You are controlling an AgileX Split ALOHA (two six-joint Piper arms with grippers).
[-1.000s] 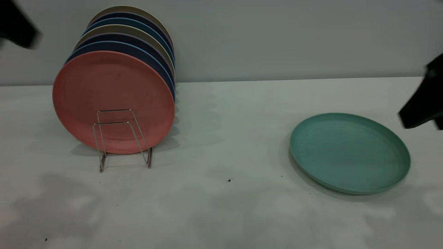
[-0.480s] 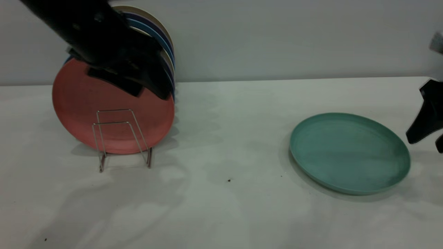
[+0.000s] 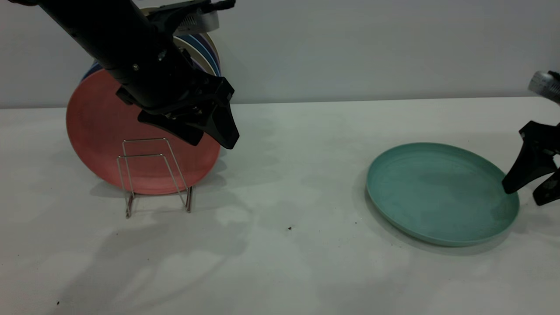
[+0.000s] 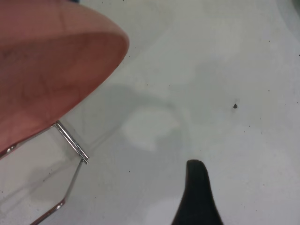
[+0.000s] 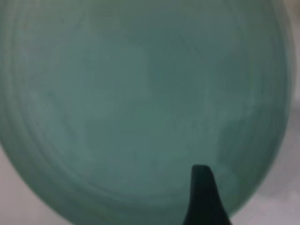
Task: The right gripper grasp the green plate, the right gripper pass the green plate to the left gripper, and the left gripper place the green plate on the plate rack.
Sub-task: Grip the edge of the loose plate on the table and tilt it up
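Nearest to us the white table (image 3: pixel 280 262) is bare except for some dark specks. A little farther, at the left, we see the plate rack (image 3: pixel 153 175), its front wire loops standing free in front of a salmon-pink plate (image 3: pixel 100 131) that stands upright in the rack. Behind this plate more plates (image 3: pixel 205 50), blue and beige, stand in a row toward the wall.

At the right side the green plate (image 3: pixel 442 192) lies flat on the table, well apart from the rack. At its right rim is the right gripper (image 3: pixel 530 189). Its two pointed fingers are spread apart: one fingertip (image 3: pixel 509 188) is at the inner side of the rim and the other is outside the plate, so the rim lies between them. We cannot tell if the inner tip touches the plate. The fingers do not pinch anything. In the right wrist view the plate (image 5: pixel 140 108) fills nearly all the picture and one dark finger (image 5: pixel 202 197) stands over its rim region.

The left gripper (image 3: pixel 210 131) hangs in the air in front of the pink plate, above and a little to the right of the rack, on its thick black arm (image 3: pixel 109 35). It holds nothing, and its two wedge fingers point down toward the table with a gap between them. In the left wrist view we see one of its fingers (image 4: pixel 197 192) over the table, with the pink plate (image 4: pixel 47 70) and a rack wire (image 4: pixel 70 140) to the side.
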